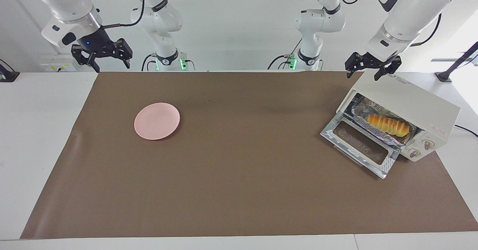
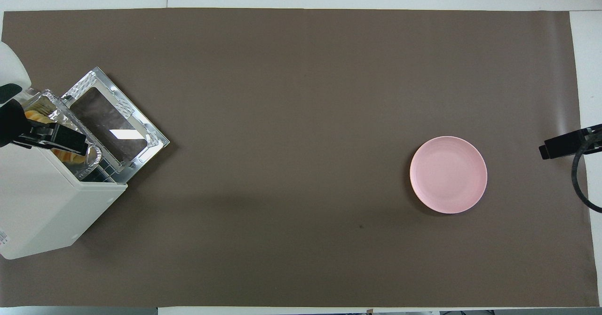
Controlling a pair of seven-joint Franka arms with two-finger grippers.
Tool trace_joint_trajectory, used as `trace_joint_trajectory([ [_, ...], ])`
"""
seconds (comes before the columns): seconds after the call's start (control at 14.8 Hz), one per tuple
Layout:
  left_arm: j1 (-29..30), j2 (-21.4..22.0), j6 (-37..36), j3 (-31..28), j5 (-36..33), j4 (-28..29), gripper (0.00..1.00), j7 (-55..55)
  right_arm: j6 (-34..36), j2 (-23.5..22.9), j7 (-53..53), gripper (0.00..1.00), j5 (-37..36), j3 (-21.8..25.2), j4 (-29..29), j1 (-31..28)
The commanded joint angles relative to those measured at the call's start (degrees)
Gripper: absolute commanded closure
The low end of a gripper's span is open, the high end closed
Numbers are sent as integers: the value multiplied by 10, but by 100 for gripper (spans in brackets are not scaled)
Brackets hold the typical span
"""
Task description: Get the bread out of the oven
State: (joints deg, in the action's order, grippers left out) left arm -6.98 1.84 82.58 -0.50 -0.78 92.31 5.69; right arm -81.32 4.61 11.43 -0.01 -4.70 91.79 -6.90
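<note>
- We count one oven [image 1: 401,110], a cream-white box standing at the left arm's end of the table, turned at an angle on the brown mat [image 1: 239,190].
- One oven door [image 1: 360,145], silver frame with a glass pane, folded down flat in front of the oven; it is open.
- Two round knobs [image 1: 422,148] on the oven's front panel, beside the cavity, and a small red marking on the top.
- One bread [image 1: 386,124], a long golden-orange roll with ridged segments, lying inside the oven.
- One foil tray [image 1: 364,110], crinkled silver, rectangular; we see the bread resting in it, and the tray sticks partly out of the oven mouth over the door.
- One plate [image 1: 157,121], round, pink, smooth and shallow, on the mat toward the right arm's end, well apart from the oven.
- One mat, a matte brown sheet covering most of the white table [image 1: 41,104].
- Two grippers, both black with two fingers each.
- Left gripper [image 1: 372,66] hangs in the air over the top edge of the oven, fingers apart, holding nothing, touching nothing we can see.
- Right gripper [image 1: 101,56] waits up in the air over the table edge at its own end, fingers apart, nothing in it.
</note>
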Motion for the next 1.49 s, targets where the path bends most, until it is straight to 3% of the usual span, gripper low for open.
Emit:
trace_joint_trajectory([
  [0.0,8,10,21,3,5,16,0,-2,5,8,3,0,2,-5,7,-8],
  [0.34,7,10,31,1,-2,16,0,-2,5,8,3,0,2,-5,7,-8],
  [0.54,-4,4,97,4,-28,17,0,-122,5,8,3,0,2,-5,7,-8],
  [0.75,-11,-60,126,2,-34,-5,0,-210,5,8,3,0,2,-5,7,-8],
  [0.88,-12,-124,152,3,-92,-26,0,-251,5,8,3,0,2,-5,7,-8],
  [1.02,-2,-172,191,0,-98,-50,0,-291,5,8,3,0,2,-5,7,-8],
  [1.42,64,-167,273,-4,-99,24,0,-335,5,8,3,0,2,-5,7,-8],
])
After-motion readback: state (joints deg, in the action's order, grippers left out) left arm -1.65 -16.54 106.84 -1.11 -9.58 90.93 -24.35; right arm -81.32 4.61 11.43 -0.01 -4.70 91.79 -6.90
